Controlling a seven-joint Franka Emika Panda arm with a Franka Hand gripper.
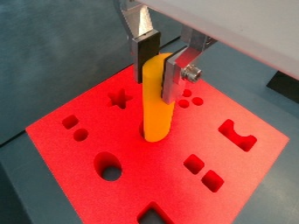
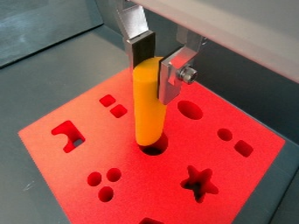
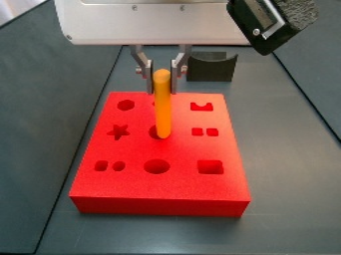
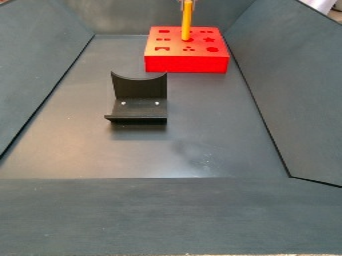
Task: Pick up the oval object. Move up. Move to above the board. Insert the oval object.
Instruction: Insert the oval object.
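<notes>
My gripper (image 1: pixel 162 68) is shut on the top of the oval object (image 1: pixel 156 105), a tall orange-yellow peg, and holds it upright over the middle of the red board (image 1: pixel 251 171). In a wrist view the peg (image 2: pixel 145 101) has its lower end at the mouth of a hole in the centre of the board (image 2: pixel 251 179); how deep it sits cannot be told. In a side view the gripper (image 3: pixel 160 72) hangs above the board (image 3: pixel 160 189) with the peg (image 3: pixel 160 105) pointing down. In a side view the peg (image 4: pixel 187 15) and board (image 4: pixel 187 62) are far away.
The dark fixture (image 4: pixel 136 97) stands on the grey floor in front of the board, and shows behind the board in a side view (image 3: pixel 213 68). Sloping grey walls (image 4: pixel 47 90) enclose the floor. The board's other holes include a star (image 1: pixel 118 99), circles and squares.
</notes>
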